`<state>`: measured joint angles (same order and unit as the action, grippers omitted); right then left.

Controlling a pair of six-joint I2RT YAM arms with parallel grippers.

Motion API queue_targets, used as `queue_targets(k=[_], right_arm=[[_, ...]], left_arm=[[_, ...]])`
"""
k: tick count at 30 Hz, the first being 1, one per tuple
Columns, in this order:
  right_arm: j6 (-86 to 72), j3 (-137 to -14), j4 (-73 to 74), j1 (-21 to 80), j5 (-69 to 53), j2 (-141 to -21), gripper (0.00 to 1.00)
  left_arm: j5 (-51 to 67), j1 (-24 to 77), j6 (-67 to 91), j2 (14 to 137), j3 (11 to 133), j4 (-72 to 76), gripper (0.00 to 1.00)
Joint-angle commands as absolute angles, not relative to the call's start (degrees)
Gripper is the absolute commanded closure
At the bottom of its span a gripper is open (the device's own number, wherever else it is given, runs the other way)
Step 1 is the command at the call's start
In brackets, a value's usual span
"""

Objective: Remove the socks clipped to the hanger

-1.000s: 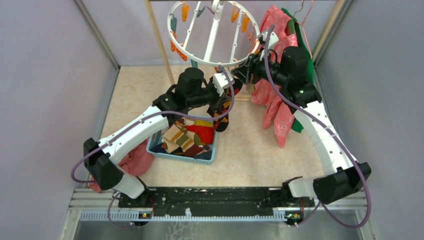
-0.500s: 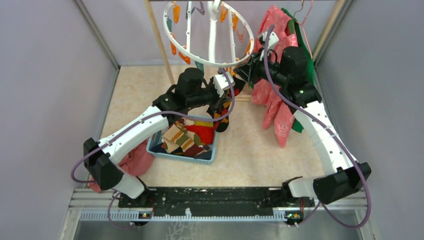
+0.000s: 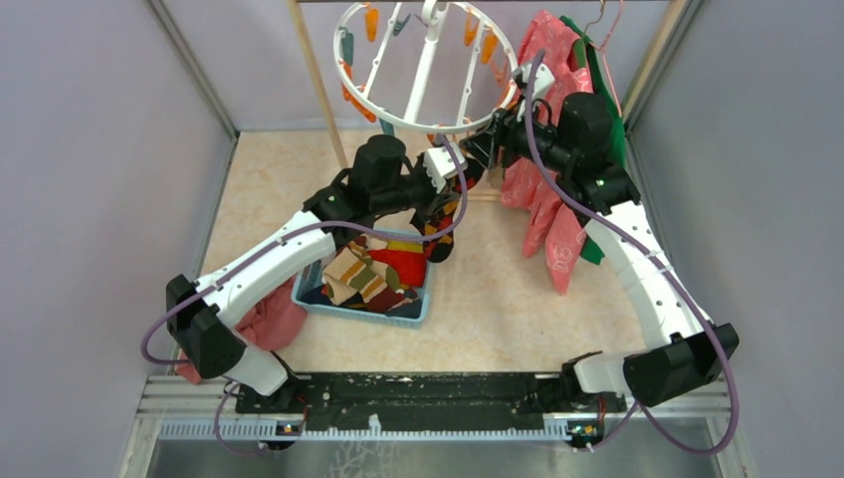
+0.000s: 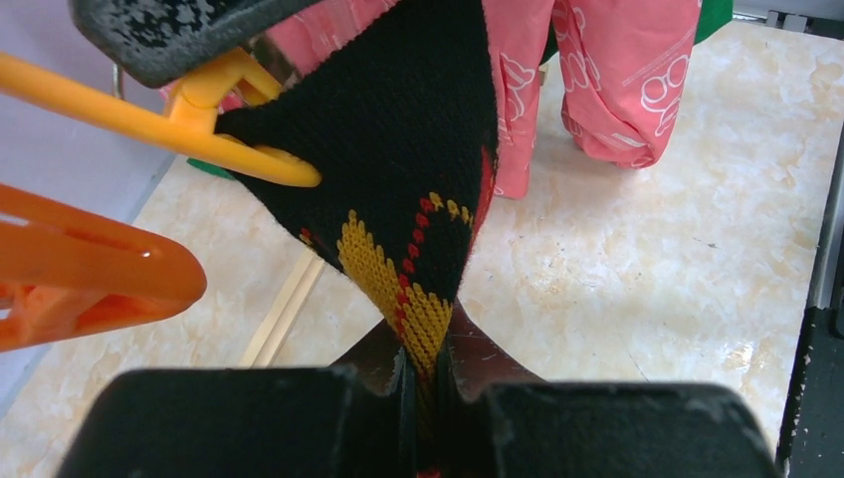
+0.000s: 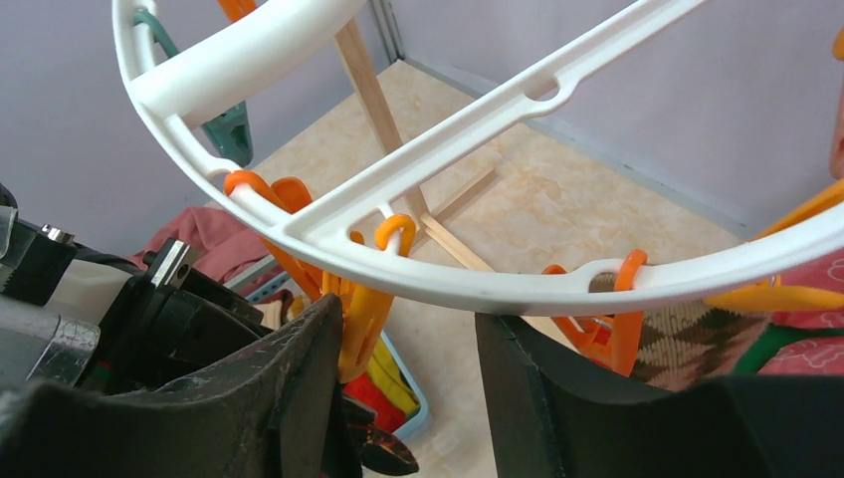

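Note:
The white ring hanger [image 3: 423, 65] hangs at the top centre with orange and teal clips. My left gripper [image 3: 456, 189] is shut on a black sock with yellow and red argyle [image 4: 398, 149]. The sock's top sits in a yellow-orange clip [image 4: 249, 164], and its loose end dangles over the basket [image 3: 439, 239]. My right gripper [image 3: 488, 149] is open just under the ring's near rim [image 5: 448, 284], with a yellow-orange clip [image 5: 366, 319] against its left finger [image 5: 299, 388]. A brown argyle sock [image 5: 687, 339] hangs from an orange clip [image 5: 612, 329] to the right.
A blue basket [image 3: 311, 295] under the left arm holds several socks. Pink and green garments [image 3: 547, 189] hang behind the right arm. A pinkish-red cloth heap [image 3: 269, 324] lies at the left. A wooden pole [image 3: 316, 90] stands left of the hanger.
The hanger ring swung left and down half a second ago and has swung back to where it was. Both arms have barely moved; the left gripper still holds the sock.

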<state>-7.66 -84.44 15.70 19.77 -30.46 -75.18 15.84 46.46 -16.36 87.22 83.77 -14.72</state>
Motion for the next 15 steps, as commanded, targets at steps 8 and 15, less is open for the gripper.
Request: queue_targets(k=[8, 15], right_arm=[[-4.25, -90.43, 17.51, 23.4, -27.86, -76.13, 0.42], [-3.58, -91.34, 18.35, 25.18, -25.49, -76.95, 0.41]], left_arm=[[14.54, 46.66, -15.28, 88.07, 87.28, -15.25, 1.0], [13.72, 46.85, -15.29, 88.28, 87.34, -15.4, 1.0]])
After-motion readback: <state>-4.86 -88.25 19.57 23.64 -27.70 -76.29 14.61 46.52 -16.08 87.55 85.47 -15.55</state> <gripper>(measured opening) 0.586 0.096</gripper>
